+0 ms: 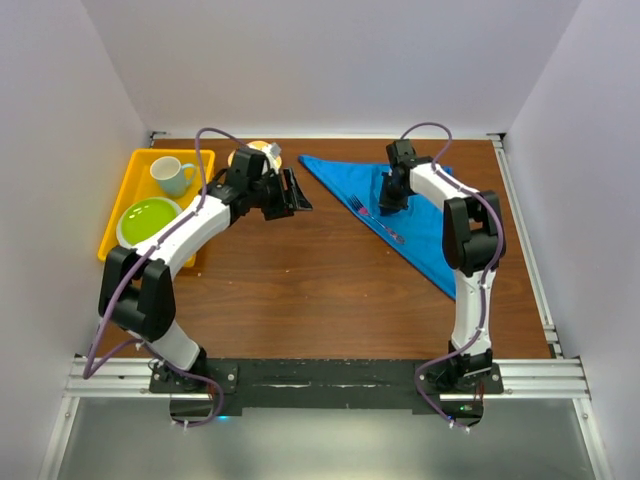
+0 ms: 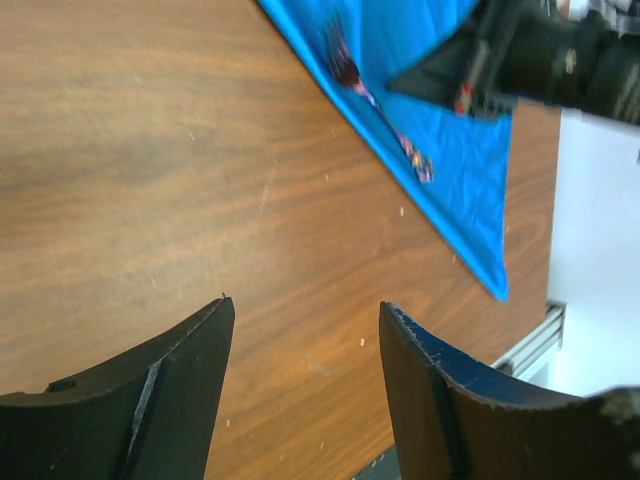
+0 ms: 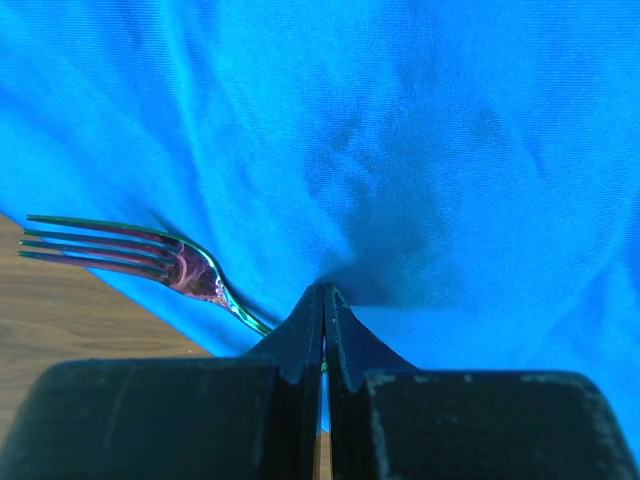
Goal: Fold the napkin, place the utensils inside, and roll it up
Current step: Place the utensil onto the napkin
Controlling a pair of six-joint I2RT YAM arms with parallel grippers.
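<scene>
The blue napkin (image 1: 335, 172) lies folded into a triangle at the back right of the table, and it also fills the right wrist view (image 3: 400, 120). An iridescent purple-pink fork (image 1: 375, 220) rests on it along its slanted edge, tines toward the back. My right gripper (image 1: 388, 203) comes down on the cloth just beside the fork. Its jaws (image 3: 323, 290) are shut, with napkin fabric puckered at their tips, and the fork's neck (image 3: 170, 262) runs past on the left. My left gripper (image 1: 298, 192) hovers open over bare wood (image 2: 305, 315), left of the napkin (image 2: 440, 150).
A yellow tray (image 1: 130, 200) at the back left holds a pale cup (image 1: 172, 175) and a green bowl (image 1: 148, 220). A small orange-and-white object (image 1: 258, 148) sits behind the left wrist. White walls close in the table on three sides.
</scene>
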